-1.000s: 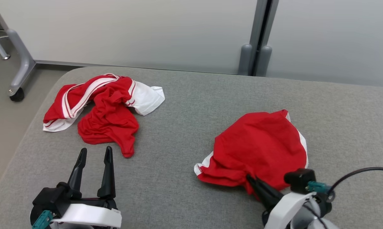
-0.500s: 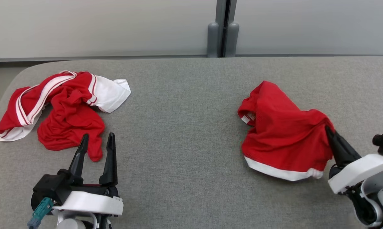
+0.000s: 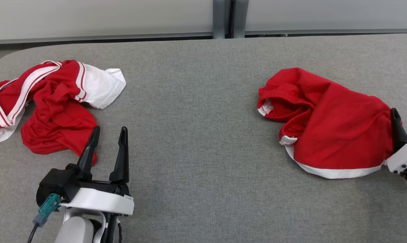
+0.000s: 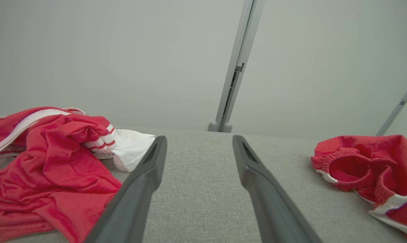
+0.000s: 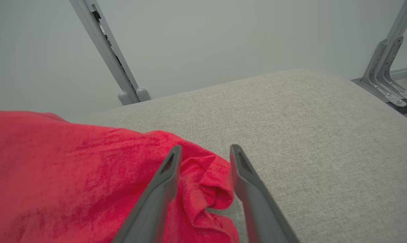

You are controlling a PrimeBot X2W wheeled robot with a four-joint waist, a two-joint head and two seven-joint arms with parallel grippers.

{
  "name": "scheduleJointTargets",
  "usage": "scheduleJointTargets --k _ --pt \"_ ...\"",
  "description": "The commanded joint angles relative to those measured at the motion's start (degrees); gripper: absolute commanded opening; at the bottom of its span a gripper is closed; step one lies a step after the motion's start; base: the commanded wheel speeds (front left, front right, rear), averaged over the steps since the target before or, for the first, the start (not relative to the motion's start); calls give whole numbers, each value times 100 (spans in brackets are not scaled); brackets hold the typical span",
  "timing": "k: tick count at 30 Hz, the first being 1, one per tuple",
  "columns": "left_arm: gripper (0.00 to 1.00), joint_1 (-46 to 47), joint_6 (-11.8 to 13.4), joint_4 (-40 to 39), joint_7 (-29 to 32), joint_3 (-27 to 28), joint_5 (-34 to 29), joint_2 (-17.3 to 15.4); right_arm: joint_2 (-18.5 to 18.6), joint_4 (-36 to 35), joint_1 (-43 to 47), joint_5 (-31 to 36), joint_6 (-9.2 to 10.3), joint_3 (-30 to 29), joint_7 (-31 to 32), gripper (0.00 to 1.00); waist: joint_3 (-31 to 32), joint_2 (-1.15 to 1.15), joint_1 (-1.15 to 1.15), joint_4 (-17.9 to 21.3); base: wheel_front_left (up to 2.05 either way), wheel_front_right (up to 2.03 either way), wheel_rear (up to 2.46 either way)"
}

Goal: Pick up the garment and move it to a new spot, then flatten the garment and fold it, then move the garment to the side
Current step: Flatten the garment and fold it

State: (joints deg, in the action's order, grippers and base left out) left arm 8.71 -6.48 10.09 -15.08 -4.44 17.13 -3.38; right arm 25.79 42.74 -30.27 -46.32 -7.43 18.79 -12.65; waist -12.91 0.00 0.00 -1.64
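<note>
Both pincers parted and empty: left pincer [image 3: 109, 128] near crumpled jersey [image 3: 51, 111], right pincer [image 5: 206, 148] astride edge of red shorts [image 3: 338, 131].

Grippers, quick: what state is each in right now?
Left gripper: open, holding nothing.
Right gripper: open, with a fold of the red garment lying loose between its jaws.

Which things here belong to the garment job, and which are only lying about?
Job: red shorts; right hand, open at their edge; grey padded table.
Lying about: crumpled red-and-white shirt; left hand, open and empty.
</note>
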Motion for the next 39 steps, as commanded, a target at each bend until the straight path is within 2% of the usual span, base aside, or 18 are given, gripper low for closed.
scheduleJointTargets --k 1,3,6,14,19,23,30,34,38,39 --pt "100 54 -16 17 -13 3 -19 -32 49 105 -76 105 -11 -17 -88 100 73 0 0 -1 0 0 0" --pt "100 1 -27 56 -13 15 -13 -29 -120 229 -127 205 -11 -35 -192 100 205 0 0 25 0 0 0" --pt "100 -111 -33 83 -13 31 16 -18 -178 109 -13 420 -11 -123 -264 100 424 0 0 102 0 0 0" --pt "100 -360 -32 49 -13 43 -4 -13 -690 -1602 887 1454 -12 -1040 -255 100 938 0 0 402 0 0 0" --pt "100 -498 -20 46 -12 45 14 -6 -1000 -2637 1667 1992 -11 -1181 -248 100 1183 0 0 553 0 0 0" --pt "100 -553 -33 35 81 -112 56 -2 -1182 -3229 2147 2154 -11 -1092 -250 100 1219 0 0 663 0 0 0" --pt "100 -170 -93 -4 700 -845 6 -92 -1367 -3627 2486 2296 -11 -1017 -249 100 961 0 0 938 0 0 0" --pt "100 327 -103 120 1382 -1561 70 -266 -1407 -3693 2359 2337 -11 -1038 -249 100 738 0 0 1124 0 0 0" --pt "100 1007 -97 284 2243 -2531 255 -501 -1420 -3722 2240 2369 -11 -1067 -249 100 508 0 0 1316 0 0 0" --pt "100 1007 -97 284 2243 -2531 255 -501 -1420 -3722 2240 2369 -11 -1067 -249 100 508 0 0 1316 0 0 0"
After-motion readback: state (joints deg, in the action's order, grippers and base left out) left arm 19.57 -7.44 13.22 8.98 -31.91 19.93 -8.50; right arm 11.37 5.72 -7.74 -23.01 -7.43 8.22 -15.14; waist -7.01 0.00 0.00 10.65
